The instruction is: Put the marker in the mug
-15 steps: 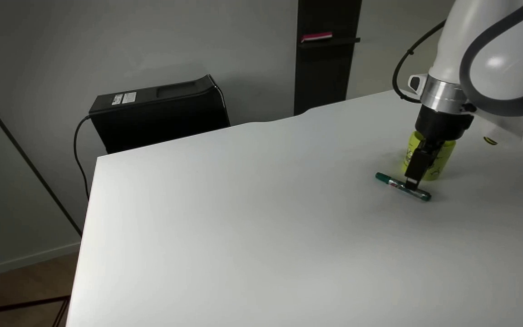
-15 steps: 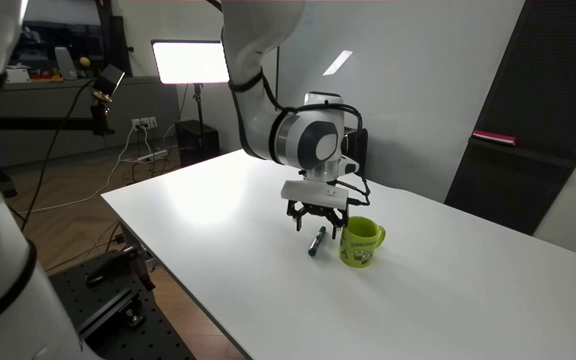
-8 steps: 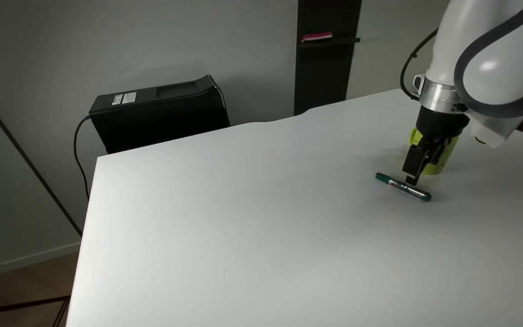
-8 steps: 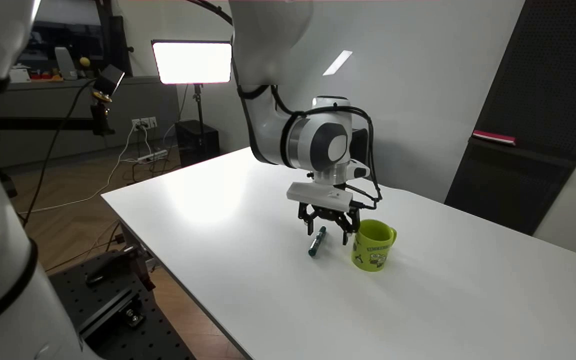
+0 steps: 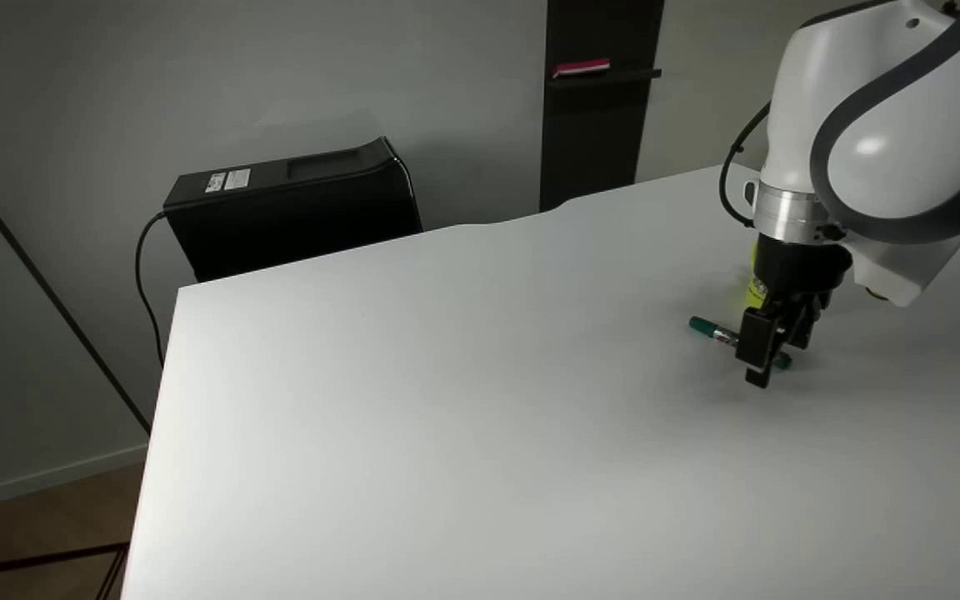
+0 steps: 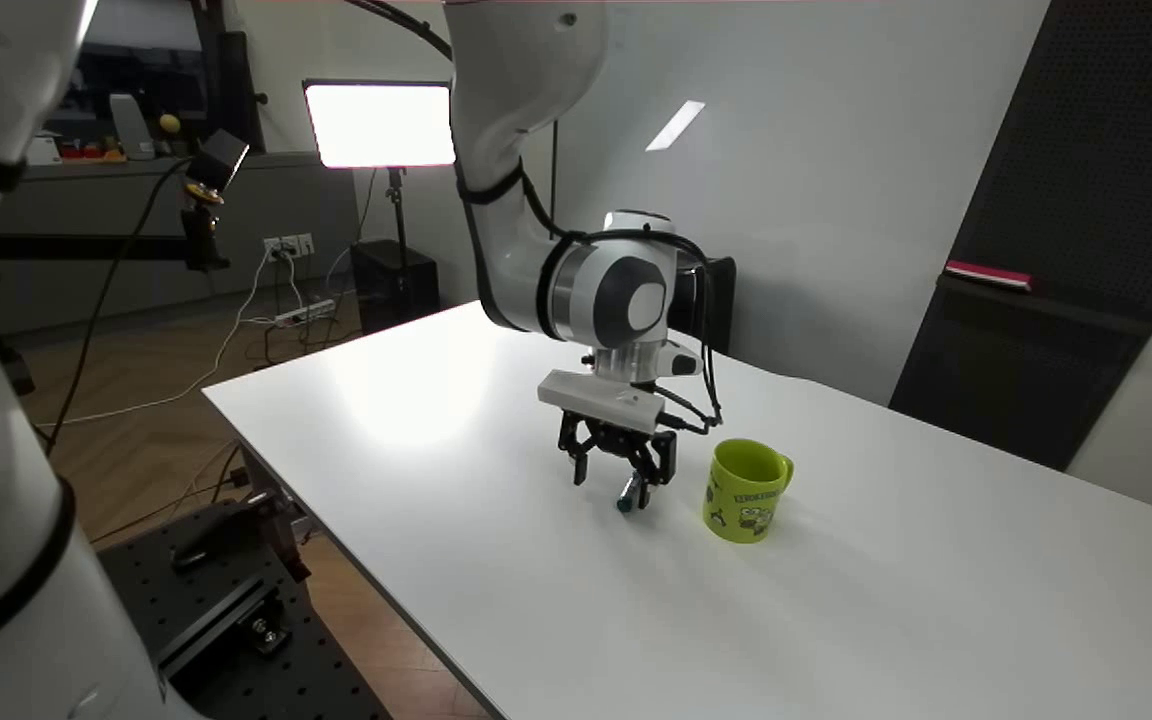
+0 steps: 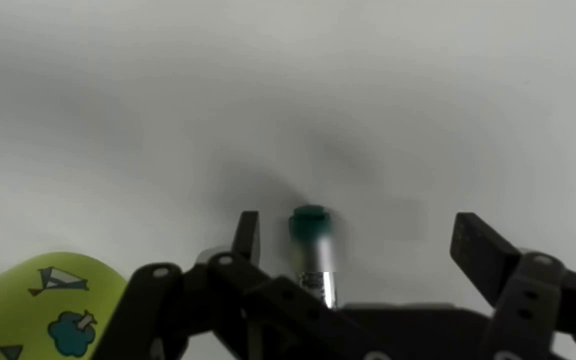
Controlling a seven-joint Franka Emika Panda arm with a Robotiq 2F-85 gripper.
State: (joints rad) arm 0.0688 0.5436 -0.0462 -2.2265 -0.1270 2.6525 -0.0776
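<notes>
Green marker (image 7: 313, 245) with a silvery barrel lies flat on a white desk (image 6: 886, 610), near a squat yellow-green mug (image 6: 746, 492) and outside it. Over the marker, a black Robotiq gripper (image 6: 612, 490) points down from the end of a white robot arm (image 5: 880, 142). Its jaws stand wide apart and grip nothing. In the wrist view, the marker's green end sits in the gap between them, closer to the jaw on the picture's left, while the far part of the barrel is hidden behind the gripper. In an exterior view, the jaws pass in front of the marker and cover its middle. Whether their tips touch the desk, I cannot tell. The mug stands upright, just beside the gripper, with its handle on the far side from it; lettering and dark cartoon figures decorate the wall of the cup. Beyond the desk, in an exterior view, is a black appliance (image 5: 292, 217) with white labels on top; in an exterior view, a bright light panel (image 6: 379, 125) glows.
</notes>
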